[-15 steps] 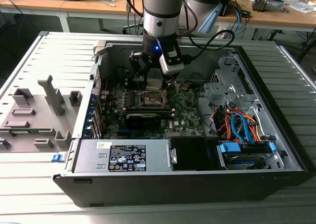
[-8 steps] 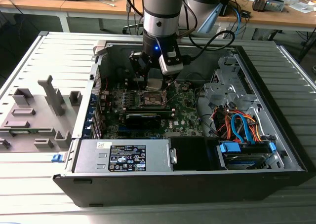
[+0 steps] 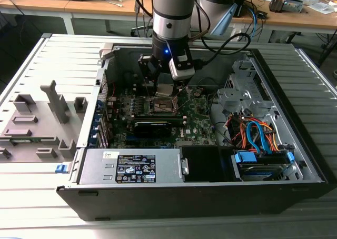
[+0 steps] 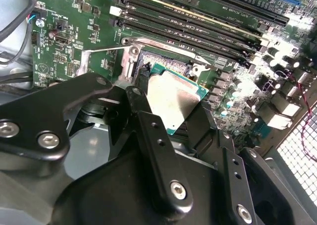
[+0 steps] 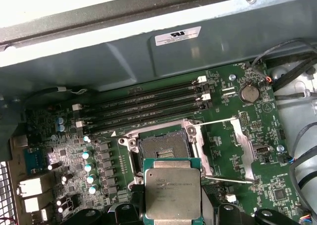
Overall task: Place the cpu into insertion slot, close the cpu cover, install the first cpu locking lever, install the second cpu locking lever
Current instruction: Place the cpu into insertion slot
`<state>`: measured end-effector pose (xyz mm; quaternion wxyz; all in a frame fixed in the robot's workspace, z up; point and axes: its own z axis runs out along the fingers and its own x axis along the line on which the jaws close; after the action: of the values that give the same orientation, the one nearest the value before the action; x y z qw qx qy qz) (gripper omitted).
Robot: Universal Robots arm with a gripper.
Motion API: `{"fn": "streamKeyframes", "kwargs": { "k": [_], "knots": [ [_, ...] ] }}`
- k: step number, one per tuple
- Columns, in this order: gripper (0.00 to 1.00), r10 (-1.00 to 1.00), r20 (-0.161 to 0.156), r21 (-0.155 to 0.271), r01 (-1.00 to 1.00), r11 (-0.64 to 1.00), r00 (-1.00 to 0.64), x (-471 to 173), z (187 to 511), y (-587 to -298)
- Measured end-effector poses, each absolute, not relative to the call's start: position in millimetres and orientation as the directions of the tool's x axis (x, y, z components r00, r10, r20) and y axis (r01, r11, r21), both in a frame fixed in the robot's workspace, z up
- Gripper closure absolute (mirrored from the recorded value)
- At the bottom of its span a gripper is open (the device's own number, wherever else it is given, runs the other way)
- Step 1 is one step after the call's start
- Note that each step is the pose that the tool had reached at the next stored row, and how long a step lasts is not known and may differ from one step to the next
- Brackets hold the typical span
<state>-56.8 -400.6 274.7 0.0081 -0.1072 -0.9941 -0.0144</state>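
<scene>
Wooden desks (image 3: 52, 7) stand far behind a grey slatted table (image 3: 31, 197) bearing an open computer case (image 3: 200, 197), where the gripper (image 3: 164, 90) clamps the cpu (image 5: 172, 193) by its edges just above the bare insertion slot (image 5: 161, 146), with the cpu cover (image 5: 245, 145) swung open beside it.

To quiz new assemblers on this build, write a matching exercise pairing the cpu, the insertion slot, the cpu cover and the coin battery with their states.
1 the cpu
2 the insertion slot
3 the cpu cover
4 the coin battery

A swung open beside the slot
B held in the gripper
C round and silvery
D empty, uncovered

Pairs: 1-B; 2-D; 3-A; 4-C
</scene>
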Motion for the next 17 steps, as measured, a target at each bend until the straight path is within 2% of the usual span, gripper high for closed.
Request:
{"fn": "streamKeyframes", "kwargs": {
  "k": [17],
  "knots": [
    [0.46,0.243,0.019,0.027,0.244,0.970,-0.970,-56.8,273.7,-400.6]
  ]
}}
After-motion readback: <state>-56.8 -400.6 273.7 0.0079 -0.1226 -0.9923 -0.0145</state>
